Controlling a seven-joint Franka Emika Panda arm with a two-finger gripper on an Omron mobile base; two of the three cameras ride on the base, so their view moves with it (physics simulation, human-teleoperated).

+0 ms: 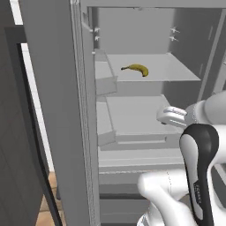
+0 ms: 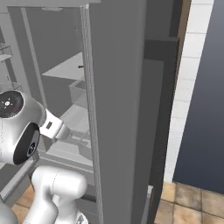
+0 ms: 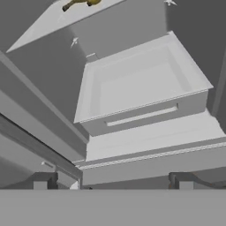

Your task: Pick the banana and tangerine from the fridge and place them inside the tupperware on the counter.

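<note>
Grey fridge (image 1: 132,26) walls are filling the scene, with the door standing open at the left. On an upper shelf (image 1: 176,70) the banana (image 1: 137,68) is lying alone, toward the left; in the hand view it is getting cut off by the top edge. Below it, a closed drawer (image 3: 141,84) is sitting under an empty shelf. In the hand view the gripper (image 3: 112,183) is showing only two dark fingertips (image 3: 44,183), spread wide and gripping nothing. In the base views the arm is blocking the lower shelves.

Your two base views look from behind the arm, close into the open fridge (image 1: 145,88), sharing its shelves. Your hand view faces the drawers up close.
</note>
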